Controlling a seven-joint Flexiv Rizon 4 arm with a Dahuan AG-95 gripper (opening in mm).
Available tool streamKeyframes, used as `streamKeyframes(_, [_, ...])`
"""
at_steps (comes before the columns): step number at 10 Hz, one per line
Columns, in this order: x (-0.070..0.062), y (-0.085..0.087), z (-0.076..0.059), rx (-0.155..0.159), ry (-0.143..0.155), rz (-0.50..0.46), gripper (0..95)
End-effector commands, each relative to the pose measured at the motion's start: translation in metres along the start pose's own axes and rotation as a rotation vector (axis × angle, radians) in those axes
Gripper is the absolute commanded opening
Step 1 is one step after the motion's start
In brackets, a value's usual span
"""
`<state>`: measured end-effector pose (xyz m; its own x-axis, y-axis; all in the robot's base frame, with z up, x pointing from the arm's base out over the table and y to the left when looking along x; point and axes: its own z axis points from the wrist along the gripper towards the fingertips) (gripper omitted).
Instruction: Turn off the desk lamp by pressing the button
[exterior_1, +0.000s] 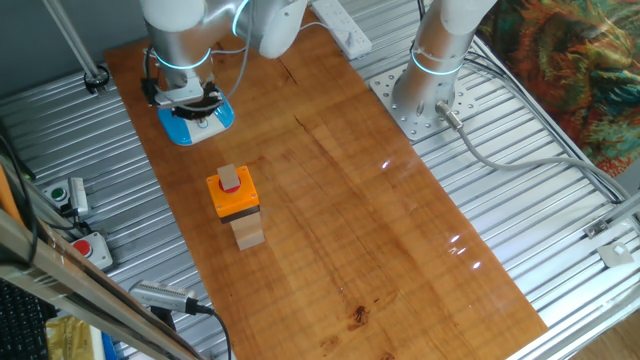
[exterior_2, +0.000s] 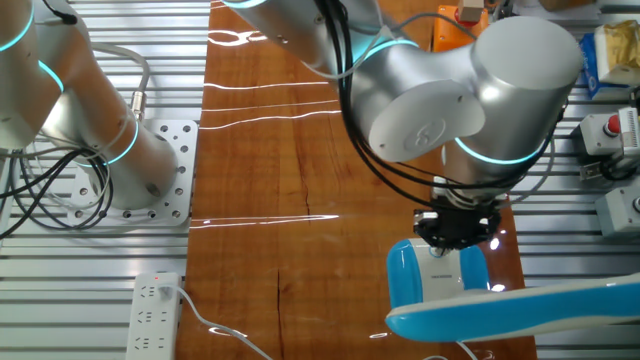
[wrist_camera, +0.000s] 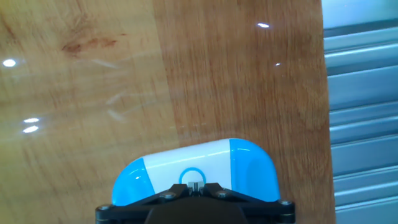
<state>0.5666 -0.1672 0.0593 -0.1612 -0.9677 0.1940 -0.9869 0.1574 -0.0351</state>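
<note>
Glossy wooden tabletop (exterior_1: 340, 200) on ribbed metal bench (exterior_1: 560, 200)

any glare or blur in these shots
One fixed view: small white glints on the table, sharp. The other fixed view: long glare streaks across the wood, and the lamp head blurs near the lens. Hand view: few glints, lamp base sharp.

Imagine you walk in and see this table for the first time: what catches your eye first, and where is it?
The bright blue-and-white desk lamp base at the far corner of the wooden table, with the silver robot arm's gripper pressed down right over the ringed button on its white face. Next comes the orange box with a red cap, standing alone mid-table on a wooden block.
</note>
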Motion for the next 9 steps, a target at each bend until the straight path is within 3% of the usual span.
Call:
streamKeyframes(1, [0.003,0.0,-0.015,-0.052,-0.018,0.152,0.0])
streamKeyframes(5, [-0.006,0.001,-0.045,-0.118,-0.081,0.622,0.0])
streamKeyframes(9, [-0.044,0.005,-0.083,-0.159,-0.079,1.047,0.0])
